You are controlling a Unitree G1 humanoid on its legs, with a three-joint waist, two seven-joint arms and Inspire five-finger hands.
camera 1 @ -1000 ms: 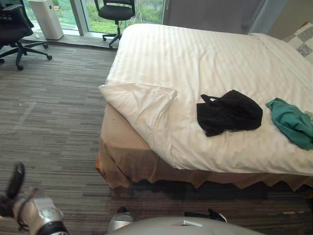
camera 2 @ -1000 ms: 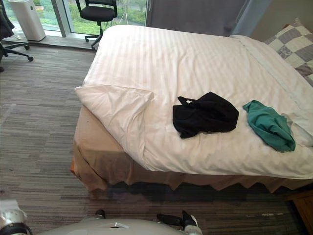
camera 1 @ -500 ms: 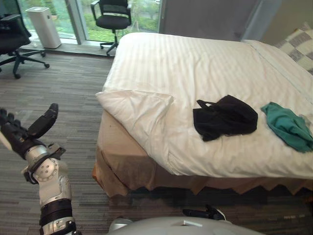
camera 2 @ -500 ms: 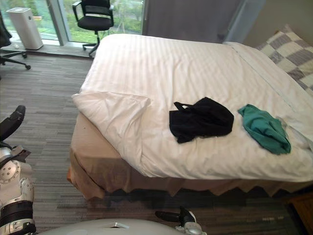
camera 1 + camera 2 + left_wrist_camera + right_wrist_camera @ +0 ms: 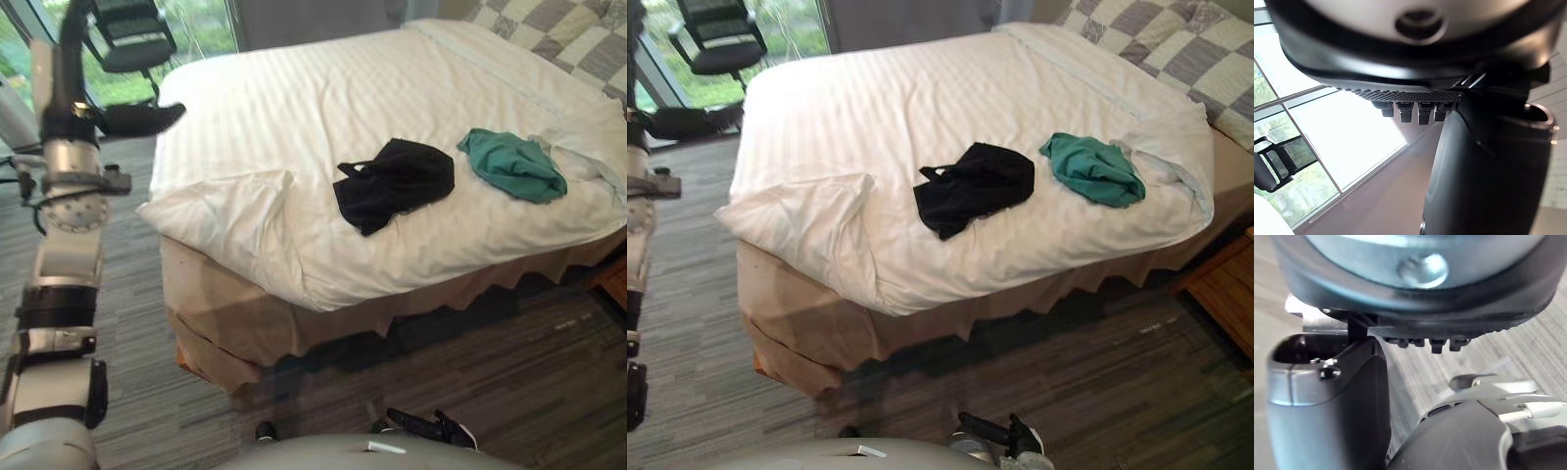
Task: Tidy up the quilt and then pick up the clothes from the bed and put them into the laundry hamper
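**At bedside: quilt not tidied yet, clothes on top**

Far left, the left hand point(image 5: 73, 117) is up high by the bed's foot end. Its fingers are straight, the thumb is out, and it holds nothing. We judge it's posed to reach for the quilt point(image 5: 323, 108), the first step.

Next right, the quilt's corner point(image 5: 230, 206) is flipped back on itself, baring the tan bed base point(image 5: 225, 304) under it. That fold is what needs pulling flat.

Mid-bed, the black top point(image 5: 397, 181) lies crumpled on the quilt, well apart from either hand. We'd leave it until the quilt is flat, or it'll drag along.

Low down near the floor, the right hand point(image 5: 1332, 401) hangs idle with relaxed fingers, gripping nothing.

Further right, the green top point(image 5: 509, 164) lies on the quilt near the black one, not touching it. Just beside it the quilt edge point(image 5: 583, 147) is bunched up and also wants smoothing.

Far right are the checked pillows point(image 5: 558, 29) at the head.
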